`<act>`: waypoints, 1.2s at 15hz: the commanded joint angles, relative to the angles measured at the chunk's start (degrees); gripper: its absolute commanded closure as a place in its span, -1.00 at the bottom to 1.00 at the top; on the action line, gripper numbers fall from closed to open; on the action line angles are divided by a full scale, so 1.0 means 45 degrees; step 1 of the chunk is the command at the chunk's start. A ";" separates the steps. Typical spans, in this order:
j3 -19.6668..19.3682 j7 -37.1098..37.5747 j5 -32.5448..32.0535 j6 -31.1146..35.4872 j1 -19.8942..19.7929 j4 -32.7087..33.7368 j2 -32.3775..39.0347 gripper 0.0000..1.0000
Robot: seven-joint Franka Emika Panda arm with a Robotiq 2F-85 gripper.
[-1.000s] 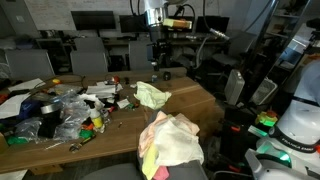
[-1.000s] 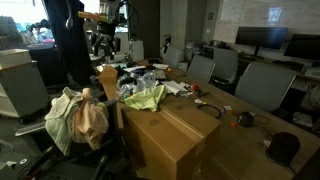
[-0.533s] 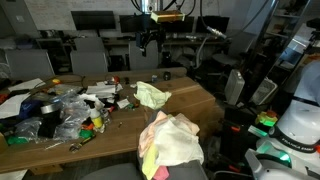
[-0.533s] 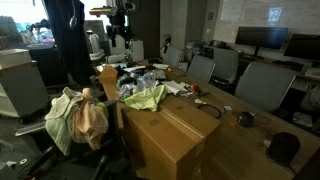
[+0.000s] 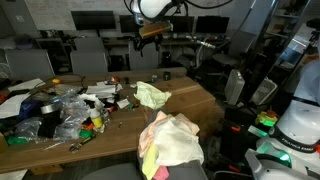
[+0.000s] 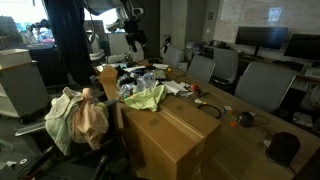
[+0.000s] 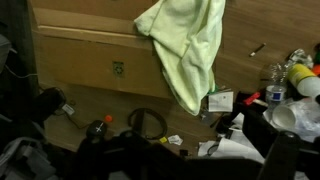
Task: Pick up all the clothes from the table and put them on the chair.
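Observation:
One pale yellow-green garment lies crumpled on a cardboard box on the brown wooden table. From above, the wrist view shows that garment draped over the edge of the box. Pink, peach and white clothes are piled on the grey chair at the table's near side. My gripper hangs high above the far side of the table, open and holding nothing. Its fingers do not show clearly in the wrist view.
Clear plastic bags and colourful odds and ends crowd one end of the table. A black cable loop and papers lie near the garment. Grey office chairs and dark monitors stand behind.
The arm has swung the open gripper sideways over the table's far side. The garments have not moved.

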 commanded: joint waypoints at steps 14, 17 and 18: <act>0.0377 -0.0680 0.1783 -0.1765 0.0891 0.2327 0.3584 -1.00; 0.0308 -0.1054 0.1859 -0.2197 0.1021 0.2514 0.4078 -1.00; 0.0254 -0.1132 0.1886 -0.2363 0.1003 0.2525 0.4228 -1.00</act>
